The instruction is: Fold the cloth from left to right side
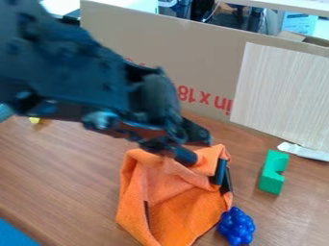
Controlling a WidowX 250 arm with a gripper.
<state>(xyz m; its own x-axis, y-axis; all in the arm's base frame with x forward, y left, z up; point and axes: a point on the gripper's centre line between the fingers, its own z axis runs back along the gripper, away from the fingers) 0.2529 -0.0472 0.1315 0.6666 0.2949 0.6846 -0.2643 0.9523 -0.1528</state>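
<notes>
- Crumpled orange fabric cloth (172,202): probably light, limp; pinch its fold at one o'clock.
- Black paired jaws (204,164) there; clenched or released, cannot tell.

chunky black arm (70,77), dark grey round cap (101,119)

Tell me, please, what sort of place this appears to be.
Probably a robotics lab: a robot arm hangs over a wood-look table, and a cardboard sheet stands behind as a backdrop.

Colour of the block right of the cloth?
Green; the block shows best in the camera view.
</notes>
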